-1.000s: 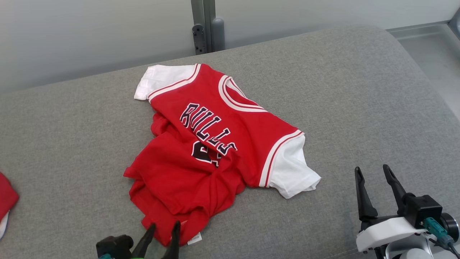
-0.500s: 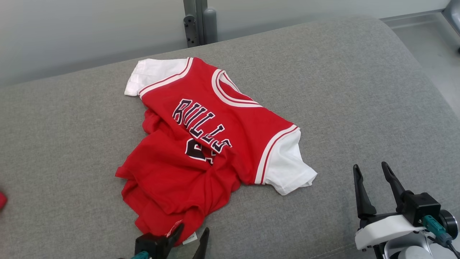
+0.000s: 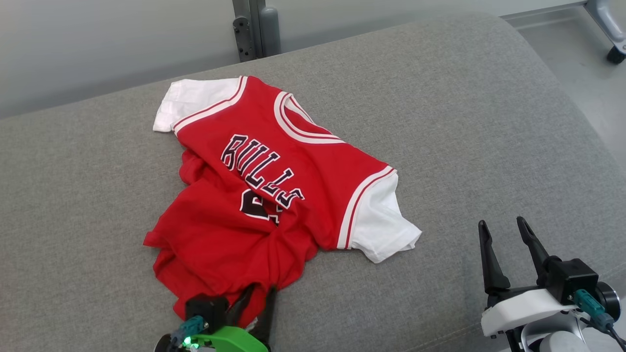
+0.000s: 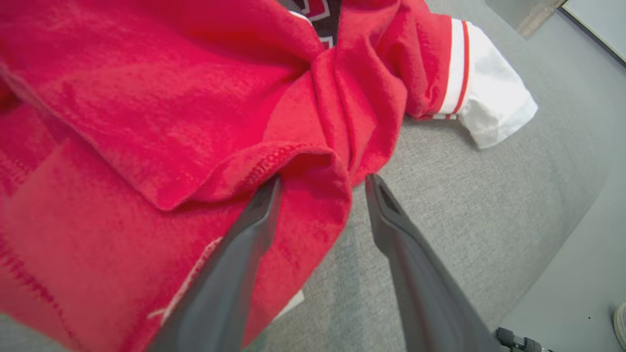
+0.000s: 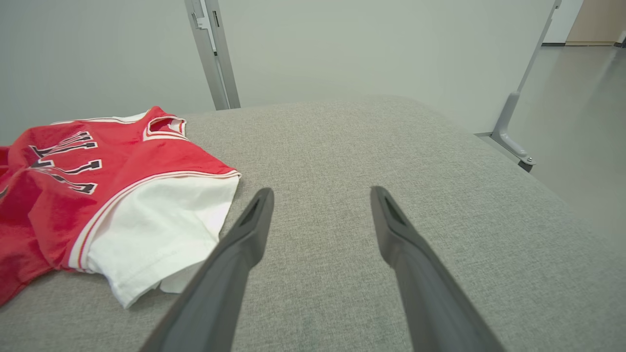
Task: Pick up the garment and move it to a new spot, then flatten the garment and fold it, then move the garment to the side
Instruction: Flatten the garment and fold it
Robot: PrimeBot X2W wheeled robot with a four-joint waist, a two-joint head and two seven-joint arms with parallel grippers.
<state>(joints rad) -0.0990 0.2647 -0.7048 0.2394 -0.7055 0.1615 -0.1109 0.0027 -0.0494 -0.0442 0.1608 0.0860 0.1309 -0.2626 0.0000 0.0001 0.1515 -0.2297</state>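
Garment (image 3: 264, 195), a red jersey, lies crumpled mid-cushion (image 3: 464, 122), its lower half bunched toward the near edge. Left gripper (image 4: 323, 180) straddles the near hem fold, fingers parted and not yet pinching: the pick-up step, I judge. Next it must close firmly on that fold before lifting. Right gripper (image 3: 503, 221) hovers wide open at near right

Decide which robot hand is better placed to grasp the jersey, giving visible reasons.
Left. The open left hand straddles a fold of the jersey; the open right hand is over bare cushion, off the cloth.
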